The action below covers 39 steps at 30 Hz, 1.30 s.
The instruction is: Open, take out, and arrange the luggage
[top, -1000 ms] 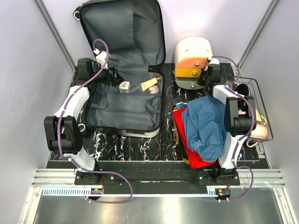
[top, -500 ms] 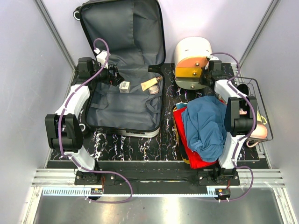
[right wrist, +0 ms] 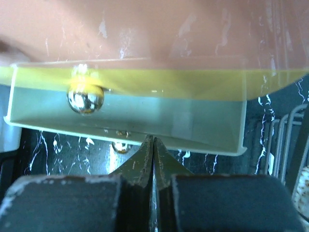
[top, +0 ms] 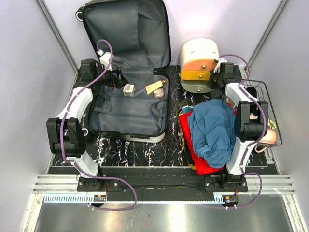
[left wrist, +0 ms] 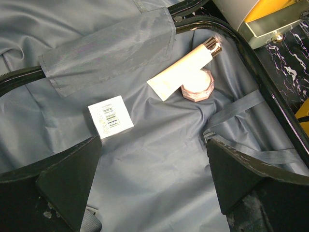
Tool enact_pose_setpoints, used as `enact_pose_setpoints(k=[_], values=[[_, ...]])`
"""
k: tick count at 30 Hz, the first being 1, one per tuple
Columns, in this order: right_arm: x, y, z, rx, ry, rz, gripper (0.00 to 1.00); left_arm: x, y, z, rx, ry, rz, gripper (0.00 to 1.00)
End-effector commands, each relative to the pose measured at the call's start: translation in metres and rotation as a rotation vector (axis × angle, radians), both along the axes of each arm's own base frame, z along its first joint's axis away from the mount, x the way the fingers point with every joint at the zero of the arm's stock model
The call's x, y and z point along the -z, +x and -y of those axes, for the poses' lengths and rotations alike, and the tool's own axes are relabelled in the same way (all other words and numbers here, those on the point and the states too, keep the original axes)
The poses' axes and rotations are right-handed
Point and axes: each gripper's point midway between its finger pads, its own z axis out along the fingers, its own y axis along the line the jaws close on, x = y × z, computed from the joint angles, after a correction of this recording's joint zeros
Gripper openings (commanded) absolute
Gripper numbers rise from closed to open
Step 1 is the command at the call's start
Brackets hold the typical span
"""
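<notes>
Luggage (top: pixel 128 96) open at left, lid upright, outer shell mostly hidden. Drawer box (top: pixel 199 53) blurred close-up; right gripper (right wrist: pixel 153 145) before it, pinched closed on nothing. Left gripper (left wrist: pixel 152 164) spread wide, empty, over luggage interior. Tube (left wrist: pixel 181 70) partly covers jar (left wrist: pixel 198 83).

Matt grey cloth lining the luggage (top: pixel 135 111), drawer box (top: pixel 200 50) — glossy smooth plastic, its knob (right wrist: pixel 86 99) shiny metal

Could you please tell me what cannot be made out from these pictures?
- Small white box, left wrist view: its print is too small to read.
- Blue cloth, top view: it covers most of whatever lies beneath.
- Wire basket, top view: the right arm hides much of its contents.
- Drawer, right wrist view: blurred, cut off by edges; whether the shut right gripper touches it is unclear.
</notes>
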Motion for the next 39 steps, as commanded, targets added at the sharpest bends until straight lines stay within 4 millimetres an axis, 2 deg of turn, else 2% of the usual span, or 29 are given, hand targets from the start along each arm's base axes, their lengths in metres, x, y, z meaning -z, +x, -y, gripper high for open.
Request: enact_pose_setpoints(k=[1, 3, 4, 5, 7, 8, 9, 10, 11, 12, 13, 14, 16, 17, 19, 20, 21, 23, 25, 26, 27, 29, 30, 32, 33, 35, 36, 38, 39], values=[[-0.021, -0.017, 0.005, -0.093, 0.044, 0.047, 0.08, -0.03, 0.001, 0.001, 0.023, 0.005, 0.096, 0.96], [-0.046, -0.013, 0.01, -0.119, 0.058, 0.14, 0.15, -0.029, -0.001, 0.002, 0.029, 0.004, 0.094, 0.96], [-0.048, -0.015, 0.01, -0.127, 0.065, 0.158, 0.18, -0.031, -0.002, 0.001, 0.029, 0.007, 0.101, 0.96], [-0.065, -0.013, 0.012, -0.166, 0.056, 0.221, 0.25, -0.029, -0.002, 0.001, 0.029, 0.007, 0.098, 0.96], [-0.075, -0.015, 0.011, -0.216, 0.041, 0.252, 0.35, -0.03, -0.004, 0.002, 0.033, 0.009, 0.102, 0.96], [-0.085, -0.017, 0.004, -0.276, 0.058, 0.276, 0.39, -0.03, -0.005, 0.002, 0.037, 0.007, 0.101, 0.96], [-0.093, -0.017, 0.003, -0.329, 0.026, 0.306, 0.56, -0.03, -0.006, 0.003, 0.042, 0.005, 0.101, 0.96], [-0.096, -0.02, -0.002, -0.395, 0.012, 0.318, 0.64, -0.031, -0.006, 0.003, 0.044, 0.002, 0.1, 0.96], [-0.103, -0.031, -0.018, -0.526, 0.033, 0.346, 0.68, -0.031, -0.006, 0.004, 0.045, 0.002, 0.1, 0.96], [-0.106, -0.034, -0.022, -0.611, -0.018, 0.37, 0.76, -0.032, -0.006, 0.004, 0.048, 0.0, 0.101, 0.96], [-0.11, -0.037, -0.026, -0.662, -0.022, 0.383, 0.78, -0.031, -0.006, 0.004, 0.049, 0.0, 0.1, 0.96], [-0.109, -0.04, -0.035, -0.736, -0.001, 0.391, 0.78, -0.031, -0.006, 0.004, 0.051, -0.001, 0.1, 0.96], [-0.119, -0.038, -0.037, -0.808, -0.031, 0.394, 0.77, -0.032, -0.006, 0.004, 0.051, -0.001, 0.101, 0.96], [-0.111, -0.036, -0.04, -0.842, -0.011, 0.377, 0.77, -0.033, -0.006, 0.005, 0.053, -0.001, 0.105, 0.96], [-0.12, -0.037, -0.045, -0.93, -0.051, 0.395, 0.75, -0.033, -0.007, 0.005, 0.056, -0.001, 0.105, 0.96], [-0.107, -0.042, -0.047, -0.956, -0.03, 0.341, 0.74, -0.032, -0.007, 0.005, 0.056, -0.001, 0.102, 0.96], [-0.118, -0.037, -0.048, -1.017, -0.11, 0.396, 0.73, -0.032, -0.007, 0.005, 0.055, 0.0, 0.1, 0.96], [-0.109, -0.038, -0.056, -1.085, -0.134, 0.382, 0.7, -0.032, -0.008, 0.005, 0.055, -0.002, 0.101, 0.96], [-0.111, -0.042, -0.061, -1.15, -0.182, 0.381, 0.67, -0.031, -0.007, 0.005, 0.056, -0.001, 0.099, 0.96], [-0.099, -0.046, -0.068, -1.179, -0.166, 0.339, 0.64, -0.032, -0.007, 0.005, 0.054, -0.001, 0.099, 0.96], [-0.104, -0.042, -0.07, -1.208, -0.21, 0.367, 0.64, -0.031, -0.006, 0.005, 0.055, 0.0, 0.1, 0.96], [-0.089, -0.041, -0.074, -1.238, -0.239, 0.319, 0.61, -0.031, -0.005, 0.004, 0.053, 0.0, 0.1, 0.96], [-0.092, -0.036, -0.076, -1.254, -0.279, 0.335, 0.6, -0.031, -0.005, 0.005, 0.054, -0.001, 0.099, 0.96], [-0.081, -0.037, -0.088, -1.298, -0.302, 0.31, 0.58, -0.032, -0.005, 0.005, 0.053, -0.004, 0.097, 0.96], [-0.082, -0.035, -0.094, -1.318, -0.326, 0.323, 0.55, -0.03, -0.004, 0.005, 0.051, -0.004, 0.095, 0.96], [-0.068, -0.035, -0.094, -1.338, -0.345, 0.276, 0.54, -0.03, -0.003, 0.005, 0.05, -0.002, 0.094, 0.96], [-0.069, -0.033, -0.095, -1.355, -0.371, 0.286, 0.54, -0.03, -0.003, 0.005, 0.05, -0.003, 0.095, 0.95], [-0.052, -0.033, -0.093, -1.369, -0.369, 0.226, 0.54, -0.028, -0.002, 0.005, 0.05, -0.002, 0.091, 0.95], [-0.056, -0.028, -0.091, -1.368, -0.388, 0.23, 0.54, -0.028, -0.002, 0.005, 0.05, -0.002, 0.091, 0.95]])
